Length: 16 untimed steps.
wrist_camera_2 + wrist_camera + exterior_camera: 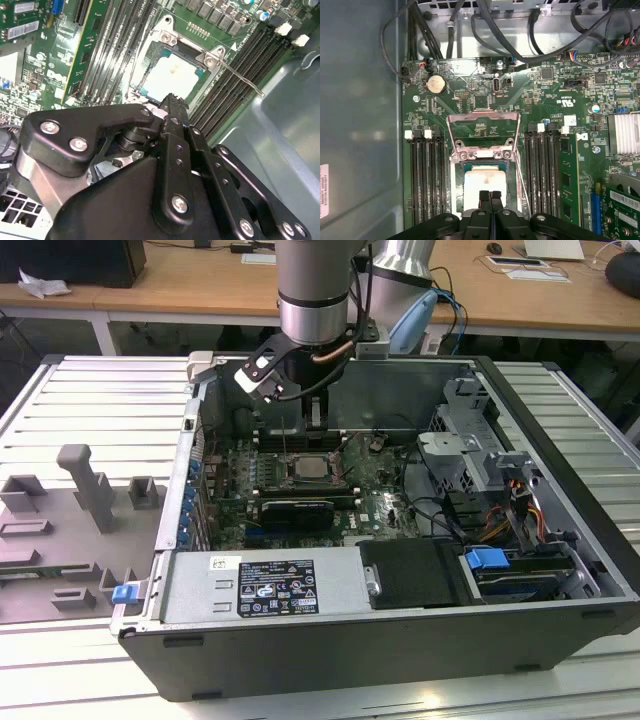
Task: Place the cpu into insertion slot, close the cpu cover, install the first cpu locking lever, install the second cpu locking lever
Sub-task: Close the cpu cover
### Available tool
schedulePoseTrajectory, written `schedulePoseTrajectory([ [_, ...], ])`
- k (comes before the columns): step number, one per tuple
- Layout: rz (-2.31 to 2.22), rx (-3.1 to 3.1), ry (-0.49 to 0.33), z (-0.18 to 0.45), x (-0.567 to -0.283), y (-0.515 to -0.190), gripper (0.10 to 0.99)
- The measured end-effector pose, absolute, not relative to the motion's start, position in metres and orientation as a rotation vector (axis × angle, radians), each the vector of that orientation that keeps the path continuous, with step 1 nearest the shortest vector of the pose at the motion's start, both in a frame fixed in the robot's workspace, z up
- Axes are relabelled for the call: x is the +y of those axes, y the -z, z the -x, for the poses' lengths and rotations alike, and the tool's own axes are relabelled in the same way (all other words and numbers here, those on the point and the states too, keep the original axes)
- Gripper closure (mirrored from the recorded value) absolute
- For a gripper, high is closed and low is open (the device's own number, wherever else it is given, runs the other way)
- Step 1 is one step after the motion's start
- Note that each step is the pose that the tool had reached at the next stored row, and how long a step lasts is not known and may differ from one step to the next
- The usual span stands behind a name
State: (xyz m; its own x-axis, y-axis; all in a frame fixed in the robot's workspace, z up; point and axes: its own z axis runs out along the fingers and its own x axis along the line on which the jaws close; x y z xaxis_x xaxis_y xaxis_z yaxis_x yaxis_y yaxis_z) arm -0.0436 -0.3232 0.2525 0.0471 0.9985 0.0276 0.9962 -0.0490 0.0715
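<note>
Your gripper (490,195) clenched, empty, over cpu (482,184) seated in insertion slot (475,163). Cpu likely light, stiff, fragile: take edges only.

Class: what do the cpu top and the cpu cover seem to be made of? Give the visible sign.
cpu: likely metal, matte pale silver top catching light evenly. cpu cover: probably bare sheet metal, thin grey frame with dull glints.

We see the cpu (482,186), a flat silvery square, lying level in the insertion slot (480,164), a dark, metal-rimmed recess between the two banks of memory slots (426,175). The cpu cover (483,118), a thin windowed metal frame, stands swung open at the slot edge by those banks' clipped ends.
</note>
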Motion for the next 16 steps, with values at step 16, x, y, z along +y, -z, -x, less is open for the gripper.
schedulePoseTrajectory([
  [16, -2.242, 2.185, -0.078, 0.013, -0.327, -0.267, 0.98],
])
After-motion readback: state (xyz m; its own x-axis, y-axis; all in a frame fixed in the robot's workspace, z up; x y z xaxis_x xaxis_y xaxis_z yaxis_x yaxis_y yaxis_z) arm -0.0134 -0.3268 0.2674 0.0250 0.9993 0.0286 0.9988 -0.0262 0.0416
